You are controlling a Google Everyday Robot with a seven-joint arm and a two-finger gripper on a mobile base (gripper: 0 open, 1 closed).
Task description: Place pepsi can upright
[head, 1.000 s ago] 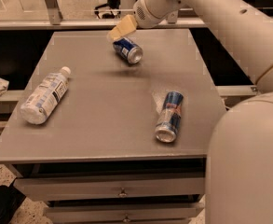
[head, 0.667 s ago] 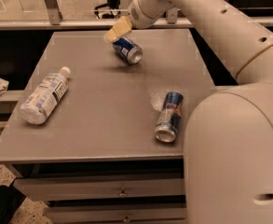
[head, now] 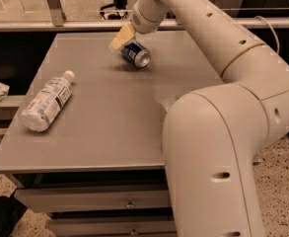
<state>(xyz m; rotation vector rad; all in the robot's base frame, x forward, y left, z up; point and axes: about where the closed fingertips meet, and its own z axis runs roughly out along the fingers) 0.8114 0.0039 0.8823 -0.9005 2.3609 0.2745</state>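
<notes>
- Arm (head: 218, 147) is swinging in over the right side of the table (head: 109, 127). The pepsi can (head: 136, 55) isn't shifting: tilted, far-centre, not upright yet.
- Gripper (head: 122, 37) is sitting against the can's upper end — clamped or not, cannot tell.
- Bare tabletop is lying in front; bottle (head: 48, 100) well apart, near the left edge.

1. The grey table (head: 109, 127) has a flat top, and its side from 3 to 5 o'clock is hidden behind the robot's arm (head: 218, 147).
2. At 9 o'clock a clear plastic bottle (head: 46, 101) lies on its side, with its white cap pointing toward 1 o'clock.
3. At 12 o'clock the pepsi can (head: 135, 54) lies tipped over, with its silver end toward 4 o'clock.
4. The gripper (head: 120, 37) sits just at the can's 11 o'clock side.
</notes>
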